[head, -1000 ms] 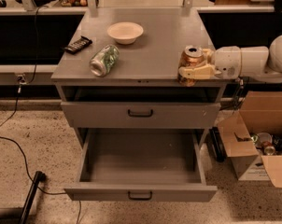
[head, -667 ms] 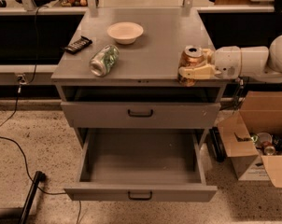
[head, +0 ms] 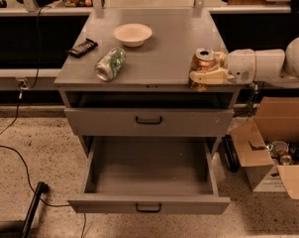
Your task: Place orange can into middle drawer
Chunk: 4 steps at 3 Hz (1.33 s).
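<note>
The orange can (head: 203, 63) stands upright near the front right edge of the grey cabinet's top (head: 154, 38). My gripper (head: 207, 71) reaches in from the right, and its pale fingers (head: 209, 77) are opening around the can's lower body. The can rests on or just above the cabinet top; I cannot tell which. The middle drawer (head: 149, 175) is pulled fully open below, its shallow tray empty, with a small dark handle (head: 148, 208) on its front. The drawer above it (head: 148, 121) is closed.
A green-and-white can (head: 110, 63) lies on its side on the cabinet top, with a cream bowl (head: 132, 34) behind it and a dark remote-like object (head: 82, 46) at the left. An open cardboard box (head: 280, 148) with cans stands on the floor at right. A black cable (head: 21, 152) runs across the floor at left.
</note>
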{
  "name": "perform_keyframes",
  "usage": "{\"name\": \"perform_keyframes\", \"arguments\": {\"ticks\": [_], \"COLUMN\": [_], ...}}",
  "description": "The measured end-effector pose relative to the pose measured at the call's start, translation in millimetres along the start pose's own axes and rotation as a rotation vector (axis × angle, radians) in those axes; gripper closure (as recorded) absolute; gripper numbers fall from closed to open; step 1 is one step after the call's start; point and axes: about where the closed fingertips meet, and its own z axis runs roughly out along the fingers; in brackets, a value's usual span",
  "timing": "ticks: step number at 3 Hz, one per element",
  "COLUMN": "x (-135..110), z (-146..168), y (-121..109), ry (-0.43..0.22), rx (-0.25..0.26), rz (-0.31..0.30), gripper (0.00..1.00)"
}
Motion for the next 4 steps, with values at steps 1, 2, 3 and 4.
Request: {"name": "perform_keyframes", "arguments": {"ticks": [1, 2, 3, 4], "x": [-0.1, -0.1, -0.1, 1.5], "z": [0.0, 0.0, 0.1, 3.3], "y": [0.0, 0.0, 0.0, 0.6], "ry": [0.000, 0.000, 0.000, 0.010], "rx": [0.000, 0.000, 0.000, -0.011], "rz": [0.000, 0.000, 0.000, 0.011], "gripper": [0.58, 0.35, 0.11, 0.23]}}
